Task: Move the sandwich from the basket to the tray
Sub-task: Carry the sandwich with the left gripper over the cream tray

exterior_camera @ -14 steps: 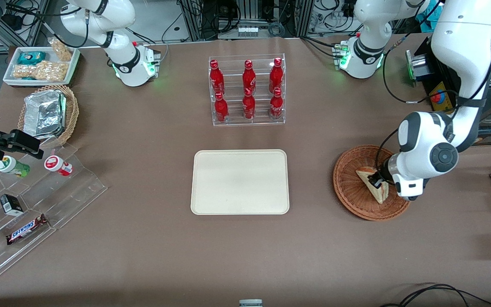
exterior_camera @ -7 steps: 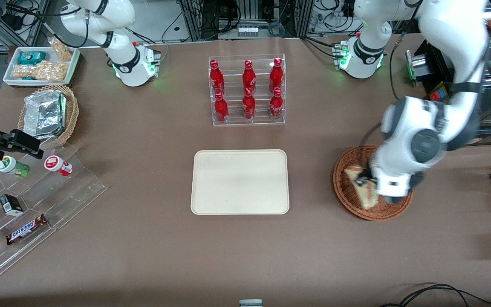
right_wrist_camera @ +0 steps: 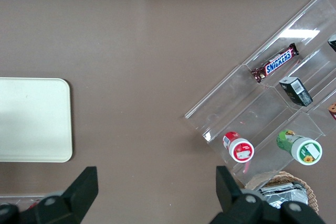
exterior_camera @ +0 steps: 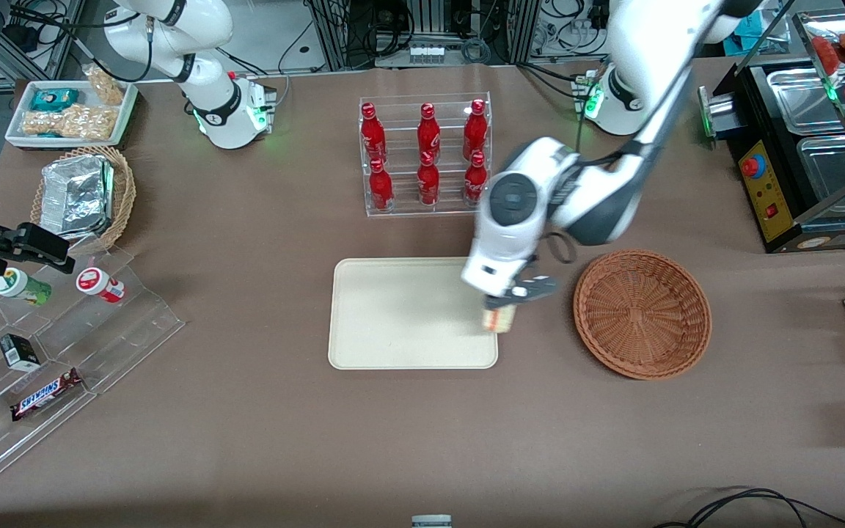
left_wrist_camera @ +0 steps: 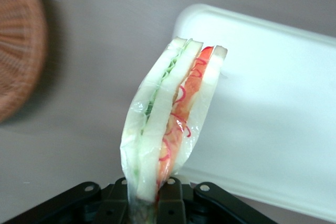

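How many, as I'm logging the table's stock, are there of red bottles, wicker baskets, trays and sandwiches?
Red bottles: 6
Wicker baskets: 2, the round reddish-brown basket and the tan basket holding foil
Trays: 3, the cream rectangular tray, the white snack tray and the tray of packaged food partly in view at the right edge
Sandwiches: 1, the triangular white-bread sandwich, held by the left gripper above the cream tray's edge
Total: 12

1. Robotics lab staged as a snack counter.
2. Evidence of lab: arm bases (exterior_camera: pixel 235 110) bolted onto the brown table (exterior_camera: pixel 246 440), cable bundles (exterior_camera: pixel 422 29) and metal racks along its edge.
3. Evidence of shop staging: clear rack of red bottles (exterior_camera: pixel 426 154), acrylic stepped shelf (exterior_camera: pixel 63 367) with candy bar (exterior_camera: pixel 45 394), food warmer (exterior_camera: pixel 804 147).
4. The left arm's gripper (exterior_camera: pixel 514 293) hangs above the tray's (exterior_camera: pixel 393 315) edge.
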You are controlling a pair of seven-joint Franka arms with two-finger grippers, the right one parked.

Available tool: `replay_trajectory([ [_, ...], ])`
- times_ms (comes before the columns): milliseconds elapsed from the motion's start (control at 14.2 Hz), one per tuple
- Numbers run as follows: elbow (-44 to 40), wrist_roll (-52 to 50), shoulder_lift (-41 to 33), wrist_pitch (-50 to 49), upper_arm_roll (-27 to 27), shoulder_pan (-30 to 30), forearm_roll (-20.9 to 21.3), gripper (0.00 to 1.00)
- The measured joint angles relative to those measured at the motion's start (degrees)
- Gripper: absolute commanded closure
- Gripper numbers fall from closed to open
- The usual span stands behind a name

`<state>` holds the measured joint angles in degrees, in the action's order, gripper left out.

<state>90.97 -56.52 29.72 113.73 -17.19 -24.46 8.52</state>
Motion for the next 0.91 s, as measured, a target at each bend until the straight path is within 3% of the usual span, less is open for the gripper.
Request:
replay_trajectory([
  [281,-7.3,-0.3,8.5,0.0,0.2,-4.5,2.3,0.85],
  [632,-18.4,-10.6,18.6,0.1,0.5,-8.7,7.2,0.79],
  [912,-23.6,-11.7,22.4,0.1,0.6,-10.9,7.6,0.33],
])
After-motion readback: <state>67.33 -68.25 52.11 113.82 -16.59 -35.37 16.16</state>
